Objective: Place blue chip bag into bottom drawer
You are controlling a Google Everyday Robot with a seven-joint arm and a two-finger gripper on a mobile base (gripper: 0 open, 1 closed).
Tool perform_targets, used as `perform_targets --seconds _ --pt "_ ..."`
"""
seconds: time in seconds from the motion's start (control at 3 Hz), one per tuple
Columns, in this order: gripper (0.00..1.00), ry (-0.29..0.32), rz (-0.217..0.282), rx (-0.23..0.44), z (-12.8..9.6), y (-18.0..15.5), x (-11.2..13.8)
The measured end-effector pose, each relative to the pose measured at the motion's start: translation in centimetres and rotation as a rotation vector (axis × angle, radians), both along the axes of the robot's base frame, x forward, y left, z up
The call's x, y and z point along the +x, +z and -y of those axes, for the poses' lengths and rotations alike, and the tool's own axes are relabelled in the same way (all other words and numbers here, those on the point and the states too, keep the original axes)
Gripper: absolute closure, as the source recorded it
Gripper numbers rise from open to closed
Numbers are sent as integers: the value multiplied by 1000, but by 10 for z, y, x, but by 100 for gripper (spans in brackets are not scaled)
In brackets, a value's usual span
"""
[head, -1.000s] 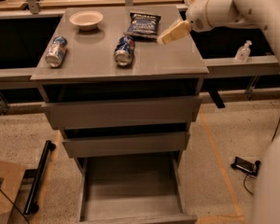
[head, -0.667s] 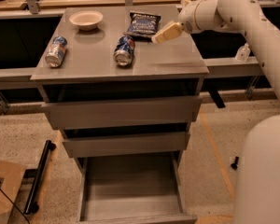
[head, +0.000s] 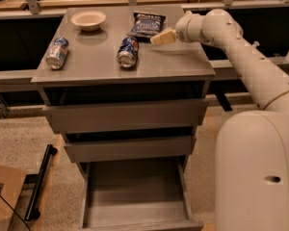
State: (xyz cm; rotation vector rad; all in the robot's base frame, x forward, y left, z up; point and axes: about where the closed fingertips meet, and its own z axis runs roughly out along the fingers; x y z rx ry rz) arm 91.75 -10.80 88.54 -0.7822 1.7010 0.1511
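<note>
The blue chip bag (head: 146,24) lies flat at the back of the grey cabinet top (head: 101,64), dark navy with white lettering. My gripper (head: 162,37) reaches in from the right on the white arm and hovers just at the bag's front right corner, low over the top. It holds nothing that I can see. The bottom drawer (head: 135,196) is pulled open at the foot of the cabinet, and its grey tray holds nothing.
Two blue-silver soda cans lie on their sides on the top, one at the left (head: 57,53), one in the middle (head: 127,52). A white bowl (head: 88,19) sits at the back left. My white upper arm fills the lower right. A cardboard box (head: 2,196) stands on the floor at left.
My gripper has moved left and lower across the cabinet top, closing in on the chip bag's right corner. The bag, cans and drawer have not moved.
</note>
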Motion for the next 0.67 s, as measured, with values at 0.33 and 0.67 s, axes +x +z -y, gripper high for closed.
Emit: perform_targets --seconds 0.33,0.67 --pt "0 -21 11 92 -23 -12 28" --pt "18 2 17 169 -49 -16 43"
